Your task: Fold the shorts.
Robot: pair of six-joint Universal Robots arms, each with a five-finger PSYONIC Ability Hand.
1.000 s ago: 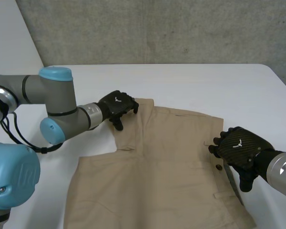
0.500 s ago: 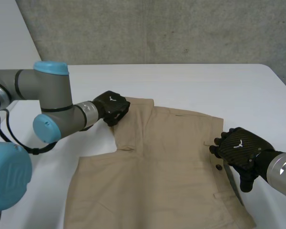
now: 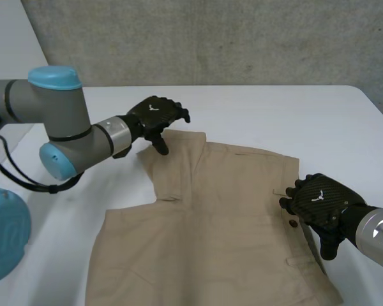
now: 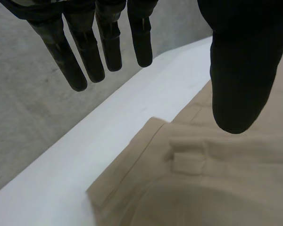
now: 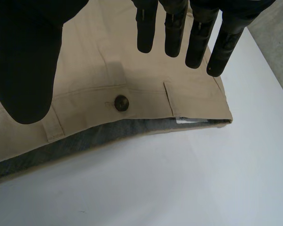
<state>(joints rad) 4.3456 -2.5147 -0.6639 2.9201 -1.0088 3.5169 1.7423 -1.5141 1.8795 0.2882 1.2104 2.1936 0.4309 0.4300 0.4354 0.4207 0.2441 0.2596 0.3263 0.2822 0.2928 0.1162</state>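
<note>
While the shorts [image 3: 217, 223] lie on the bench [image 3: 274, 115], we see the left robot hand [image 3: 156, 115] open, empty, over their far corner [image 4: 153, 123], the right robot hand [image 3: 319, 201] likewise above the waistband [image 5: 146, 101].

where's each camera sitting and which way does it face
Head view: between and behind the arms, looking down at table and shorts; both arms, left robot hand, right robot hand.
Left wrist view: on the left wrist, facing a shorts corner; own open fingers, thumb.
Right wrist view: on the right wrist, facing the waistband button; own fingers, thumb.
Shared: head and right wrist both show the button.
</note>
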